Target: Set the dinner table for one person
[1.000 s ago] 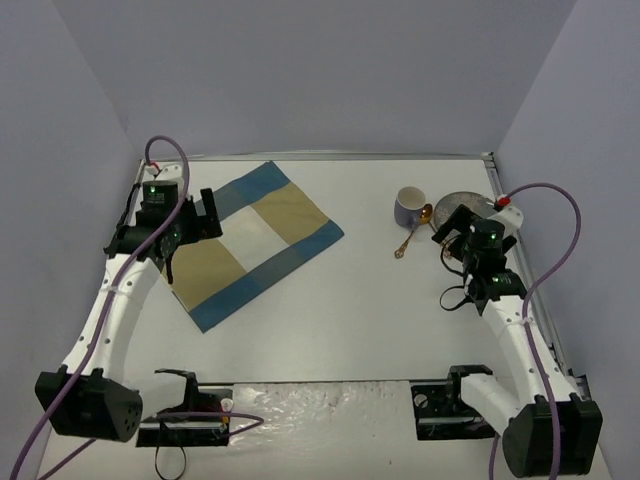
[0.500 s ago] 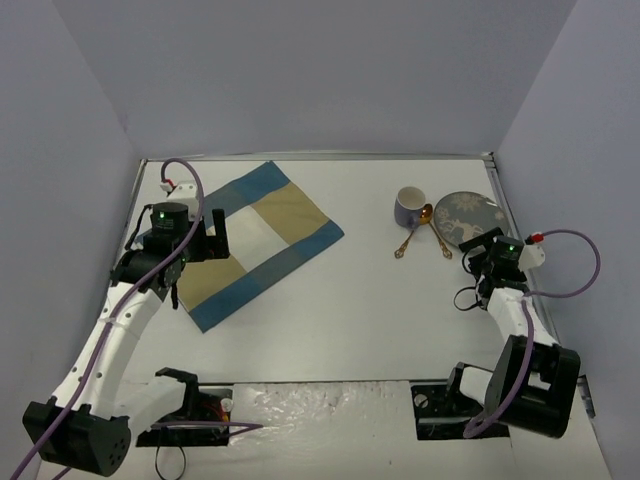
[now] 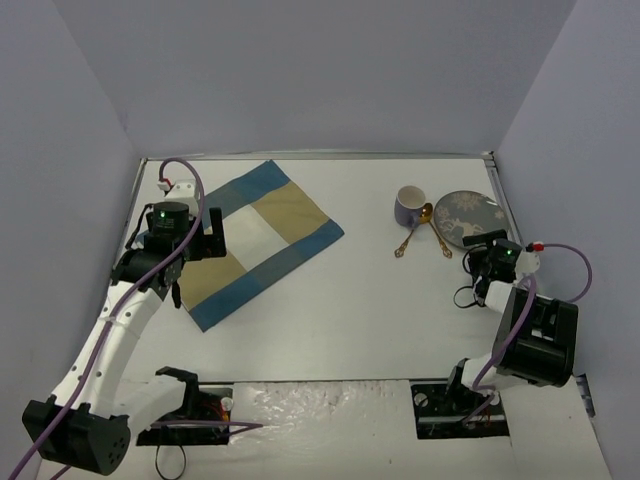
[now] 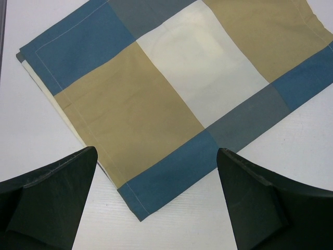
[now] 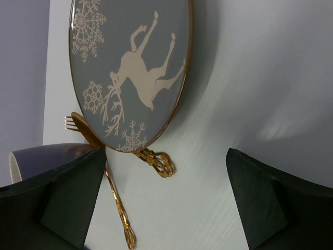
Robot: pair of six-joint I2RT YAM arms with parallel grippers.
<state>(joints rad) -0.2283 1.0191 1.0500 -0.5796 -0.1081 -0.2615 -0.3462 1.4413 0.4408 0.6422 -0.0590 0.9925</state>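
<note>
Spanning the whole scene: white worktop, everything sits on it. Blue-and-tan placemat lies flat at far left, skewed diagonally. Grey reindeer plate is at far right, purple mug just left of it, two gold utensils beside both. Left hand jaws wide, empty, over the placemat's edge. Right hand jaws wide, empty, near the plate.

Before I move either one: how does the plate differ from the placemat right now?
The plate is round, the placemat rectangular. The plate is grey with a white reindeer and snowflakes; the placemat has blue, tan and cream blocks. The plate sits far right, the placemat far left, lying askew. Both lie flat on the dinner table, ungripped.
</note>
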